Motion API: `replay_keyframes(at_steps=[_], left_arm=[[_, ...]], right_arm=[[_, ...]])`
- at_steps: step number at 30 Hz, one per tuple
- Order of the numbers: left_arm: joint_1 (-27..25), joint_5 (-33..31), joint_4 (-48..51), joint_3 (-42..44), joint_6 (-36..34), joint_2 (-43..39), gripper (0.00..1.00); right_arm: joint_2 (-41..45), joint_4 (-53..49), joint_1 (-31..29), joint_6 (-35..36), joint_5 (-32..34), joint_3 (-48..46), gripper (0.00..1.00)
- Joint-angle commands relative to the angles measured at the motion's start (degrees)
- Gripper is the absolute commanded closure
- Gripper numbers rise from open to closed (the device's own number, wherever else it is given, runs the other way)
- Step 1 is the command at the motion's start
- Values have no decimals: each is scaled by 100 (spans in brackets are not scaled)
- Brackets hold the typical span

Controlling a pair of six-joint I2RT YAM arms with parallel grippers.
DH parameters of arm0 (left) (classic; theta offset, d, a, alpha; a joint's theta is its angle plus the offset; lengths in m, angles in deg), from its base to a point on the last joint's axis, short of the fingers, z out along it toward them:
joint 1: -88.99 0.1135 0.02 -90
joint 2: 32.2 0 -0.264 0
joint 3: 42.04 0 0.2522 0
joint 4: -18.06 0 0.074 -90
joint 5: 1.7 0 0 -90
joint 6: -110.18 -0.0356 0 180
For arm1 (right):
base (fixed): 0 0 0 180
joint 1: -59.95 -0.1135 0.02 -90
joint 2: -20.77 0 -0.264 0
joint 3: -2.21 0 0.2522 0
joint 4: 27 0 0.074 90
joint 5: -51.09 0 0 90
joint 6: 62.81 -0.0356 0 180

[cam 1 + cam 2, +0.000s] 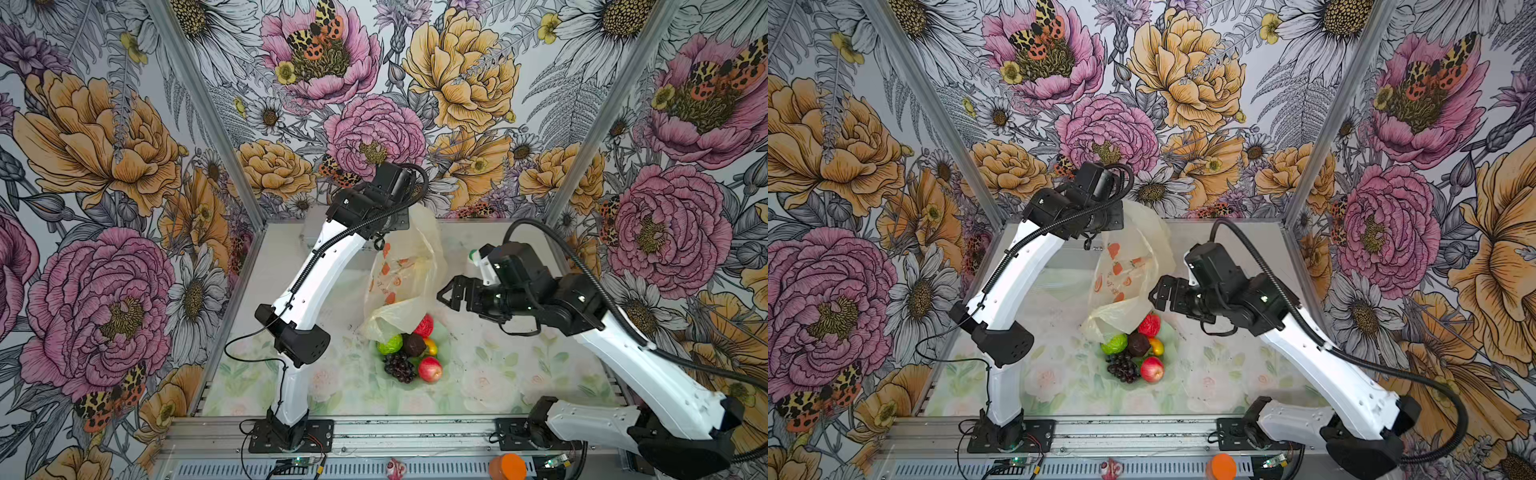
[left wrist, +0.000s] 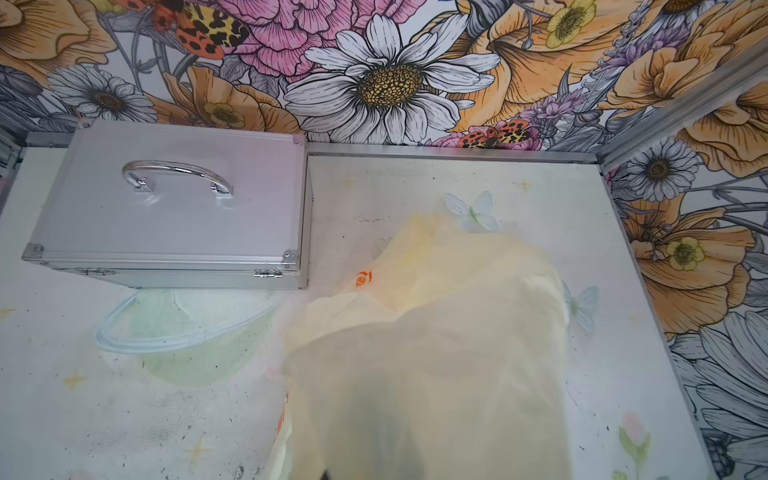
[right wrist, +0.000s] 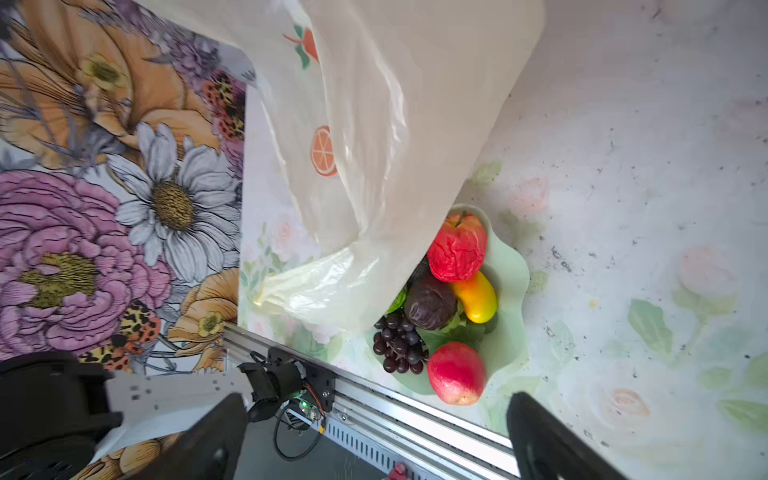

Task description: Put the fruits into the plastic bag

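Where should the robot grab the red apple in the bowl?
Around its round middle, coming straight down from above with the open right gripper. The apple lies clear of the plastic bag at the bowl's near rim; grapes crowd one side, so one finger should probably slip between them.

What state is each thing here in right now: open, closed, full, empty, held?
Translucent pale-yellow plastic bag: hanging in the air, lower end draped over the bowl.
Small toy fruits: heaped in the bowl, outside the bag.
Pale green scalloped bowl: holding the fruits.
Silver metal case: closed, lying flat.
Left end effector: shut on the bag's top.
Right end effector: open, empty, beside the bag.
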Motion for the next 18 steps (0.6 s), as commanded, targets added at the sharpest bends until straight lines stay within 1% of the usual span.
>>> replay_keyframes(at_steps=[1,3,6,10,12,14,15,16,17,18], left_arm=[[-38,314,1,-142,116,-85,100],[-32,380,-10,-157,124,-72,100],[-29,459,-6,-184,118,-56,100],[-1,533,-2,-153,107,-105,100],[1,545,-8,-69,99,-160,100],[-3,545,-9,46,83,-226,100],[1,545,-15,82,72,-250,100],[-3,545,-15,114,67,-274,100],[-12,545,-15,125,62,-292,100],[-27,545,-15,128,43,-305,100]], right_arm=[[-256,-49,-165,-168,103,301,0],[-458,-38,-358,-243,30,400,1],[-694,19,-420,-568,-127,451,1],[-804,139,-420,-1417,-135,520,1],[-651,572,-428,-2157,-243,249,1],[-351,1344,-492,-3383,-363,-339,1],[-232,1598,-586,-3865,-238,-536,1],[-105,1746,-782,-4422,66,-658,0],[-20,1814,-1033,-4821,474,-682,0],[-2,1823,-1233,-5093,735,-634,0]])
